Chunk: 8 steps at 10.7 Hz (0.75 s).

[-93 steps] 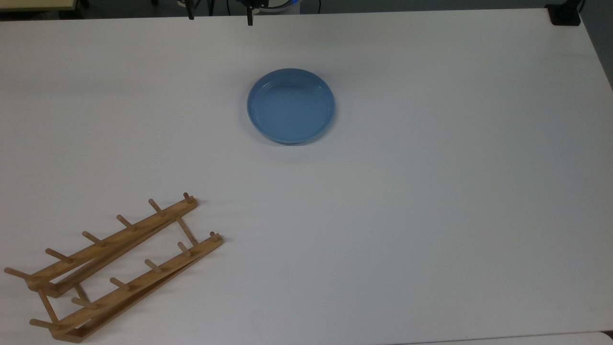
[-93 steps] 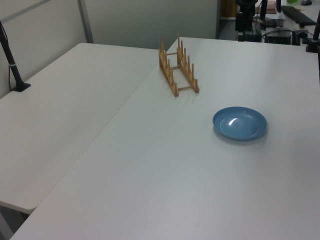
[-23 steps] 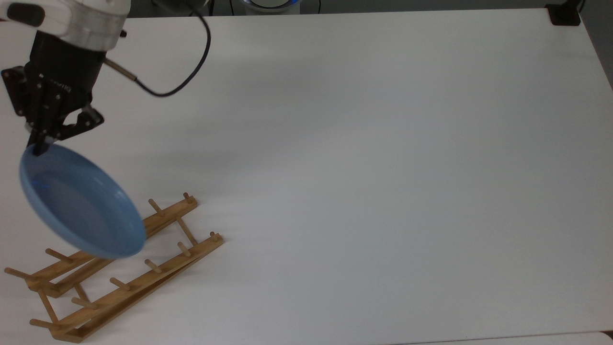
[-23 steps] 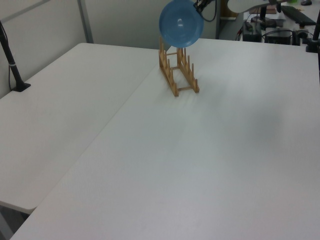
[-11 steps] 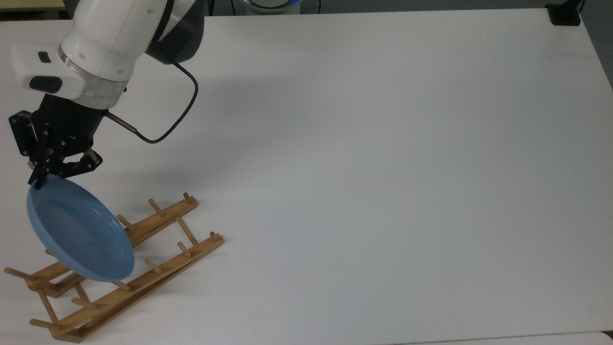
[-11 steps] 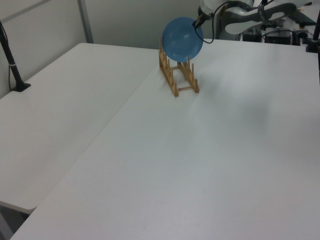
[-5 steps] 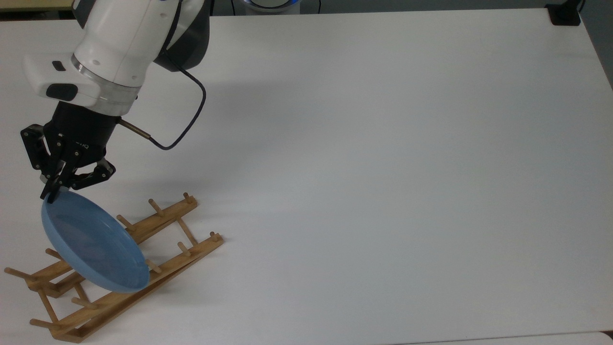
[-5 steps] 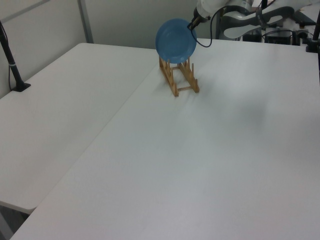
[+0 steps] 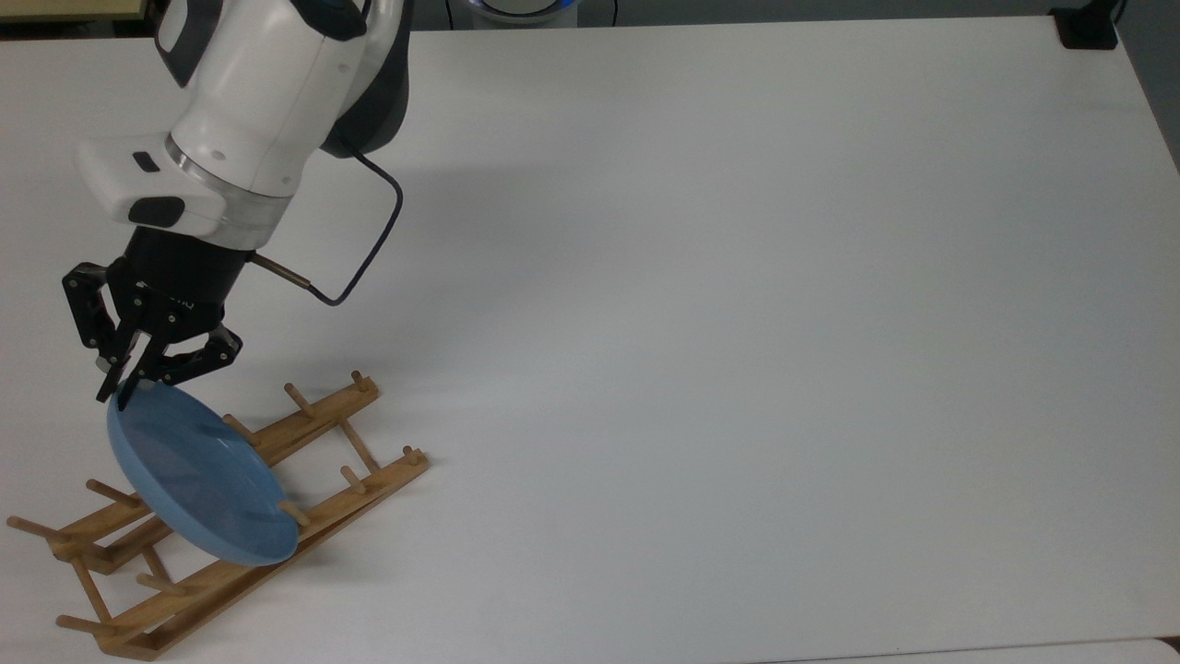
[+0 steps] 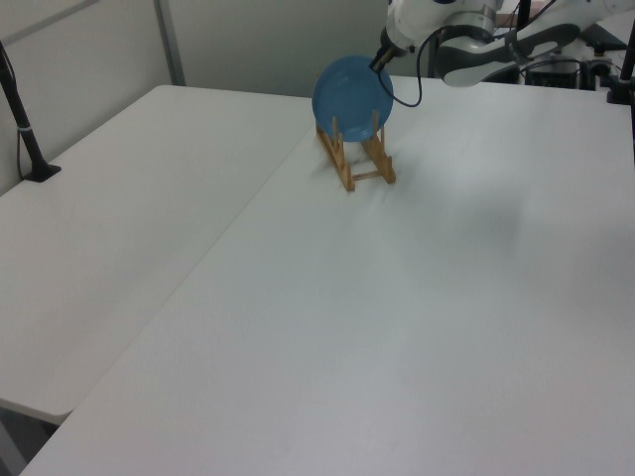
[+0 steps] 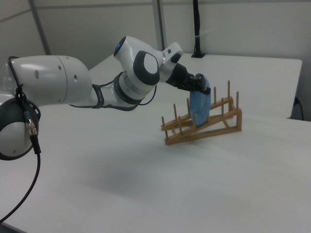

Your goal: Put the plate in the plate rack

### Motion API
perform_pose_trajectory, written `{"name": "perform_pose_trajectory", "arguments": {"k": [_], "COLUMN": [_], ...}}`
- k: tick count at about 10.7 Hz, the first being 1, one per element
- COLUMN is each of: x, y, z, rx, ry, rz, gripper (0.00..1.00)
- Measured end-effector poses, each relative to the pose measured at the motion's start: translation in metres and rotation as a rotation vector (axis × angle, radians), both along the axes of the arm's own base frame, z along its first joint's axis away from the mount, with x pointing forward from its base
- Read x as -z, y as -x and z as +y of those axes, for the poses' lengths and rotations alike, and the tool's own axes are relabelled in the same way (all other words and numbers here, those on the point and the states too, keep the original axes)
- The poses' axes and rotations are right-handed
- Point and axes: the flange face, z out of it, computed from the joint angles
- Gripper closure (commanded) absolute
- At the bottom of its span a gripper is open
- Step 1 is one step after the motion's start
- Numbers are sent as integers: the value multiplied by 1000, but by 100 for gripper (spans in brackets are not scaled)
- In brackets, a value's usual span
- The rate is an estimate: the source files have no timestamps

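Observation:
The light-blue plate (image 9: pixel 194 475) stands nearly on edge over the middle of the wooden plate rack (image 9: pixel 318 415), its lower part down between the pegs of both rails. My gripper (image 9: pixel 124 385) is shut on the plate's upper rim, at the edge away from the rack. In the left view the plate (image 10: pixel 352 96) faces the camera above the rack (image 10: pixel 363 165), and the gripper (image 10: pixel 379 62) holds its upper right edge. In the right view the plate (image 11: pixel 199 104) is seen edge-on among the rack's (image 11: pixel 216 127) pegs, with the gripper (image 11: pixel 198 85) on top. Whether the plate rests on the rails I cannot tell.
The white arm (image 9: pixel 267 101) reaches in from the top view's upper left, a black cable (image 9: pixel 373 249) looping beside it. A black post base (image 9: pixel 1088 28) stands at the far right corner. In the left view a second table (image 10: pixel 119 218) adjoins on the left view's left, with a black post (image 10: pixel 25 129).
The gripper has carried the plate from the table's middle to the rack. Over the last second it moved right in the top view and lowered the plate between the pegs, tipping it more upright.

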Motion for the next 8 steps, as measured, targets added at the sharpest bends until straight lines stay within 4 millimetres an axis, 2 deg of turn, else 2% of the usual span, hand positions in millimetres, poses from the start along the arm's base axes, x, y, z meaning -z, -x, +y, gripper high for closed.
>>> {"name": "perform_pose_trajectory", "arguments": {"k": [1,2,5,8], "x": [4,7,0,-32], "y": [0,-1,-2,-6], "z": [0,0,4,46], "rx": [-2,-3,-8,1], "ry": [4,5,-2,-146], "rz": [7,11,-10,-89], "gripper": [16,0,0,0]}}
